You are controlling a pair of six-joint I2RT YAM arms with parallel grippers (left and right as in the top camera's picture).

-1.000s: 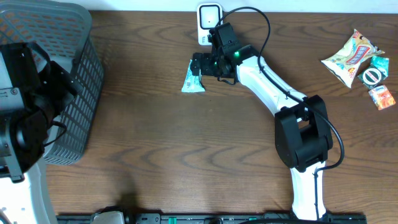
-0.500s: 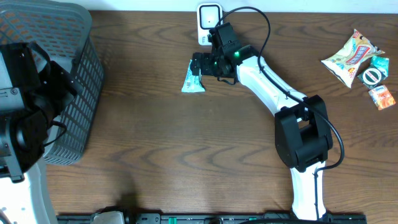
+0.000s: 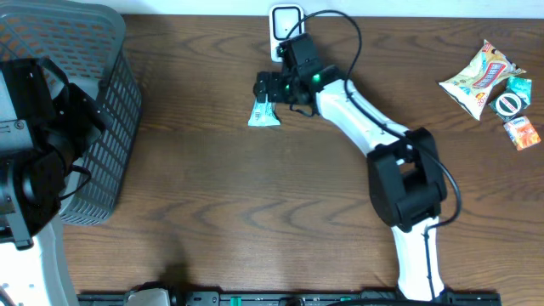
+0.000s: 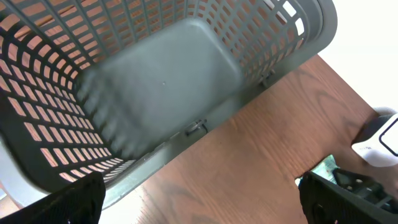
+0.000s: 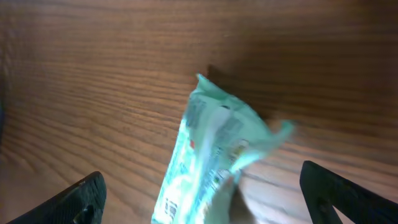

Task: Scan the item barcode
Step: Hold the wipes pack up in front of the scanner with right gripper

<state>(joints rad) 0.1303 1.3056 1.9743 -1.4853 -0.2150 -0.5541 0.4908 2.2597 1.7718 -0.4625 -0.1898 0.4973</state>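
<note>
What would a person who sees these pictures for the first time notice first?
Most likely the white right arm stretched across the wooden table, with the right gripper open over a pale green packet that lies near the white scanner at the far edge. Next come the large grey basket at the left and a small heap of snack packets at the far right.

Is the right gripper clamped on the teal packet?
No, the right wrist view shows the right gripper wide open, and the teal packet lies loose on the table between its spread fingers.
</note>
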